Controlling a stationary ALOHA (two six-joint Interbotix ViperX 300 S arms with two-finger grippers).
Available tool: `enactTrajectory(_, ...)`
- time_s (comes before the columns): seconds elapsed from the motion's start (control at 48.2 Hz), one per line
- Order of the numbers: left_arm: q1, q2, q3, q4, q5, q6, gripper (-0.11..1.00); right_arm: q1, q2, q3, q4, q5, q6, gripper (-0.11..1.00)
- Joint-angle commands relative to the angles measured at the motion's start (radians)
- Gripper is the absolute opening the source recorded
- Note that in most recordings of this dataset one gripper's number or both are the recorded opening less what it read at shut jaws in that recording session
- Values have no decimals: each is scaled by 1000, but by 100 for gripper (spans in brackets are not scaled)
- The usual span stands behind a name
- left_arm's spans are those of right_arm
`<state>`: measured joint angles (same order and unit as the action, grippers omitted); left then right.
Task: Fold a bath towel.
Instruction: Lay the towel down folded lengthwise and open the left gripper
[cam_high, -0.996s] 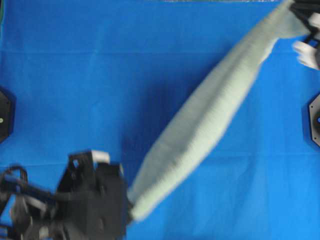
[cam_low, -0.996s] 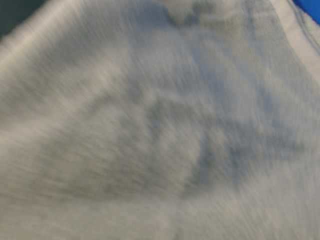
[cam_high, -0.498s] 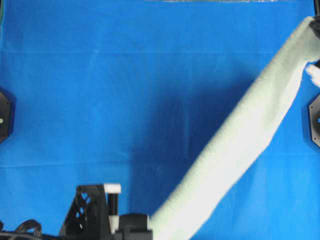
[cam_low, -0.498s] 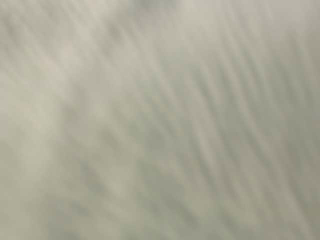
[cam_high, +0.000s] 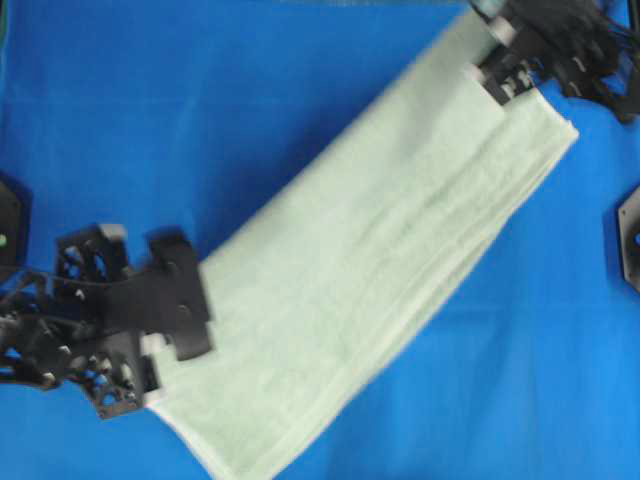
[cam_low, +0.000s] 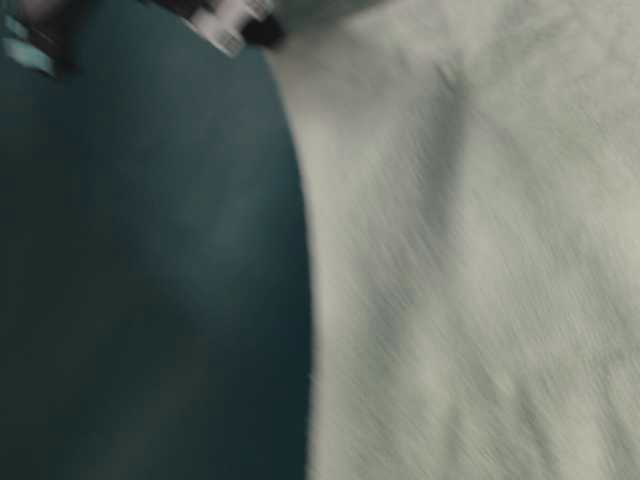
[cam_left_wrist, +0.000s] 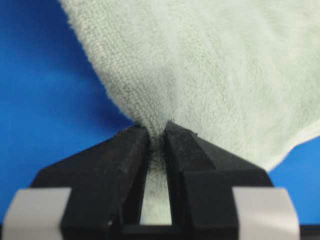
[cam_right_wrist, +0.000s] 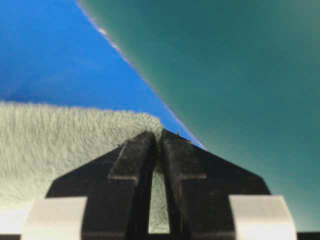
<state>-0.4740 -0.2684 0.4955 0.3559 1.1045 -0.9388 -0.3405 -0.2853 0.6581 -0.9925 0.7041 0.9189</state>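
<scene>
Sage-green bath towel (cam_high: 385, 260) spans overhead; wrist views show both fingers (cam_left_wrist: 131, 150) (cam_right_wrist: 134, 152) pinching its edge

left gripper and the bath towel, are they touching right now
Touching. In the left wrist view the left gripper has its jaws closed on a pinch of the bath towel, with cloth visible between them.
</scene>
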Motion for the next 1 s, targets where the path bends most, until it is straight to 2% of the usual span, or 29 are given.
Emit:
enactTrajectory(0.0,25,-98,127,2,-86,-46,9,-80,81,-43,-3,-129,-5,8)
enactTrajectory(0.104,66,-183,275,0,-224,-95,9,-127,176,-69,-5,-215,-8,8)
enactTrajectory(0.208,104,-230,367,0,-305,-98,9,-150,247,-95,-5,-255,-9,8)
enactTrajectory(0.332,155,-244,442,0,-331,-91,9,-167,298,-129,-6,-270,-11,8)
enactTrajectory(0.477,196,-244,483,0,-337,-80,9,-181,314,-144,-9,-272,-11,9)
enactTrajectory(0.54,210,-249,492,2,-339,-80,11,-183,314,-147,-14,-272,-12,23)
enactTrajectory(0.644,215,-259,502,2,-331,-81,40,-183,311,-147,-29,-265,-15,56)
enactTrajectory(0.706,216,-273,506,2,-327,-81,60,-183,302,-143,-29,-249,-26,67)
enactTrajectory(0.768,218,-285,514,2,-319,-83,76,-176,278,-137,-17,-210,-44,67)
enactTrajectory(0.83,219,-301,520,2,-307,-84,86,-166,247,-127,17,-160,-58,63)
enactTrajectory(0.976,219,-345,537,0,-293,-89,85,-147,164,-84,155,-38,-141,64)
